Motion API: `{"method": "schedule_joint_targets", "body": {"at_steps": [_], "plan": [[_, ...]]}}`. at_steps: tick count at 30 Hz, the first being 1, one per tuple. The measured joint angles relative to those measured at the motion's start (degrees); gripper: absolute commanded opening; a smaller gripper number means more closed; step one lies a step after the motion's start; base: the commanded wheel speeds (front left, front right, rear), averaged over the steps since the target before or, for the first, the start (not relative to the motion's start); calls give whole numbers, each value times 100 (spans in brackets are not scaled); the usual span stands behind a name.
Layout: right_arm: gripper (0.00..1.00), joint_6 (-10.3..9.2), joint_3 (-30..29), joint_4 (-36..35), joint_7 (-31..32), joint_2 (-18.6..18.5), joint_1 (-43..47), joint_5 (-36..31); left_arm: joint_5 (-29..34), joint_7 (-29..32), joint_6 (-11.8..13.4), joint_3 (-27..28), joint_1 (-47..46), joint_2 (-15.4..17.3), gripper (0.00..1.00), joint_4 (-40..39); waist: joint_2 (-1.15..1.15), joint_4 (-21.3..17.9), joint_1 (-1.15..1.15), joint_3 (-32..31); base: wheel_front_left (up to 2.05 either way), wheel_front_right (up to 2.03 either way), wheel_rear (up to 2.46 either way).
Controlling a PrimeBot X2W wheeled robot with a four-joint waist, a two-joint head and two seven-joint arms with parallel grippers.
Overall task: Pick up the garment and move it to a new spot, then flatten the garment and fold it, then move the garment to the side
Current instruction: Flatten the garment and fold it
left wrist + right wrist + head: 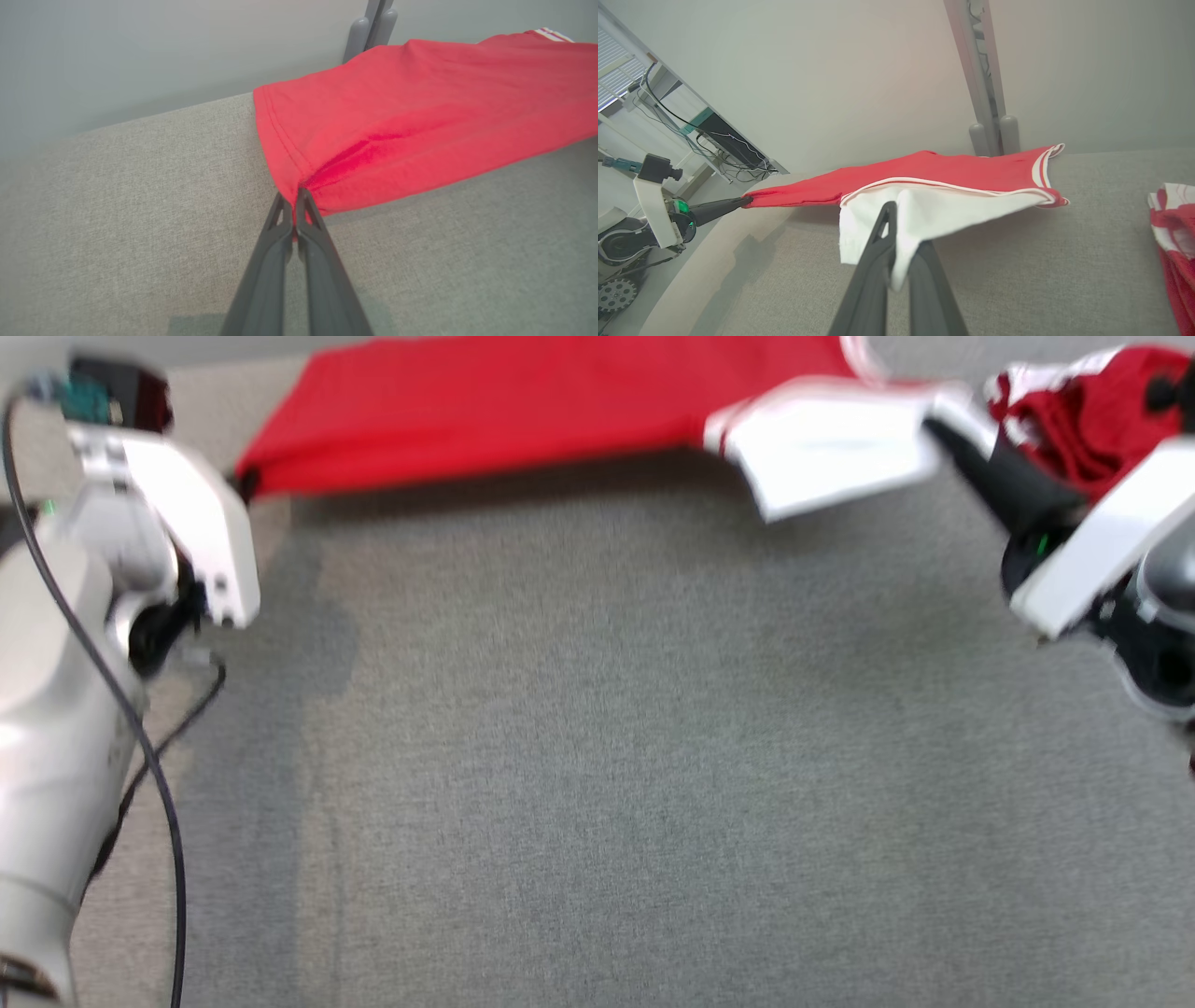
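Observation:
The red garment with a white sleeve hangs stretched across the far side of the grey cloth-covered table, casting a shadow below it. My left gripper is shut on the red hem corner; in the left wrist view the gripper pinches the corner of the garment. My right gripper is shut on the white sleeve; in the right wrist view the gripper has the sleeve draped over one finger. The left gripper holds the garment's far end there.
A second crumpled red and white garment lies at the far right, also seen as a pile beside my right arm. A grey post stands behind the table against a pale wall. A desk with cables is off to the left.

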Motion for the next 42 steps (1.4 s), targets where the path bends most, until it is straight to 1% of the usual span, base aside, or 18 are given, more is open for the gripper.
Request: {"method": "schedule_joint_targets", "body": {"at_steps": [4, 8, 10, 11, 15, 17, 23, 27, 29, 30, 37, 42], "plan": [[0, 0, 164, -255, 46, -135, 533, 220, -298, -57, -1, -192, 577, 230, 0, -180, 0, -5, 0, -454, 0, 0, 0], [0, 0, 277, -505, 24, -254, 1077, 433, -612, -188, -1, -290, 1225, 348, 0, -376, 0, -7, 0, -889, 0, 0, 0], [0, 0, 274, -654, -73, -347, 1399, 633, -711, -268, -1, -334, 1528, 397, 0, -475, 0, 2, 0, -1093, 0, 0, 0], [0, 0, 269, -834, -213, -448, 1716, 761, -760, -345, -2, -399, 1801, 434, 0, -570, 0, 19, 0, -1279, 0, 0, 0], [0, 0, 417, -1118, -400, -691, 2340, 836, -759, -513, 10, -480, 2347, 550, 0, -716, 0, 61, 0, -1594, 0, 0, 0], [0, 0, 470, -1252, -483, -756, 2592, 882, -757, -597, 80, -504, 2598, 610, 0, -850, 0, 77, 0, -1713, 0, 0, 0], [0, 0, 622, -1477, -676, -969, 3068, 920, -834, -716, 403, -486, 3374, 762, 0, -1528, 0, 88, 0, -1898, 0, 0, 0], [0, 0, 754, -1512, -717, -1076, 3282, 940, -878, -698, 669, -475, 3837, 915, 0, -2062, 0, 116, 0, -1931, 0, 0, 0], [0, 0, 797, -1510, -764, -1127, 3378, 939, -880, -683, 804, -472, 4006, 1002, 0, -2320, 0, 146, 0, -1937, 0, 0, 0], [0, 0, 797, -1510, -764, -1127, 3378, 939, -880, -683, 804, -472, 4006, 1002, 0, -2320, 0, 146, 0, -1937, 0, 0, 0], [0, 2, 888, -1521, -959, -1378, 3620, 890, -926, -631, 1277, -453, 4596, 1244, 0, -3154, 0, 216, 0, -1925, 0, 0, 0], [0, 1, 1013, -1659, -945, -1421, 3735, 888, -971, -582, 1494, -413, 4876, 1381, 0, -3541, 0, 228, 0, -1878, 0, 0, 0]]}}
